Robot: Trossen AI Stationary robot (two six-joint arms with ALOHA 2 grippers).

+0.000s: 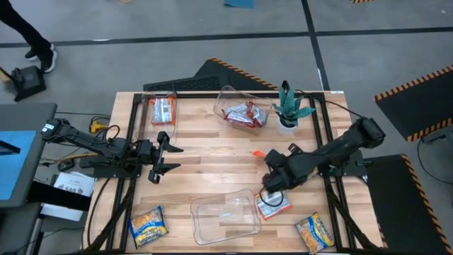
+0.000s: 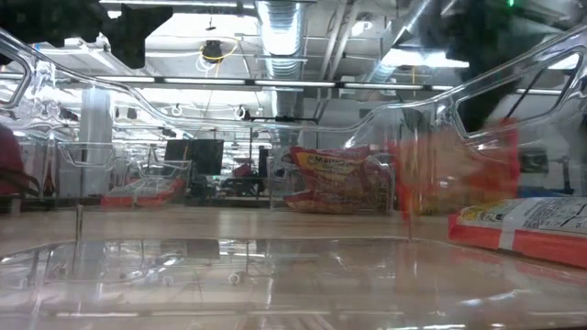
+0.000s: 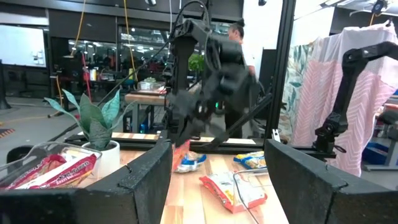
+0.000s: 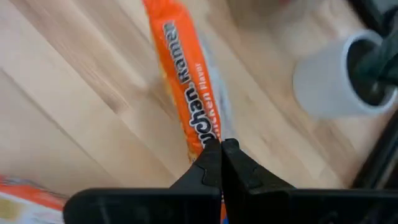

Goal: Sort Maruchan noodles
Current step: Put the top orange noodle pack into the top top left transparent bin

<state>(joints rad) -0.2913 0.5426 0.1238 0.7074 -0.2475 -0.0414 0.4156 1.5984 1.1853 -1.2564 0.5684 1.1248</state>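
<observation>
Right pincer (image 4: 221, 163) pinched orange packet (image 4: 186, 81) by its edge, lifted off bench (image 1: 212, 152) for binning; left pincer (image 1: 164, 156) idle, spread.

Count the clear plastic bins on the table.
3. In the high view: top-left clear plastic bin holds a red-and-white flat packet; top-centre bin holds red packets; bottom-centre bin looks empty. None seem hidden.
</observation>
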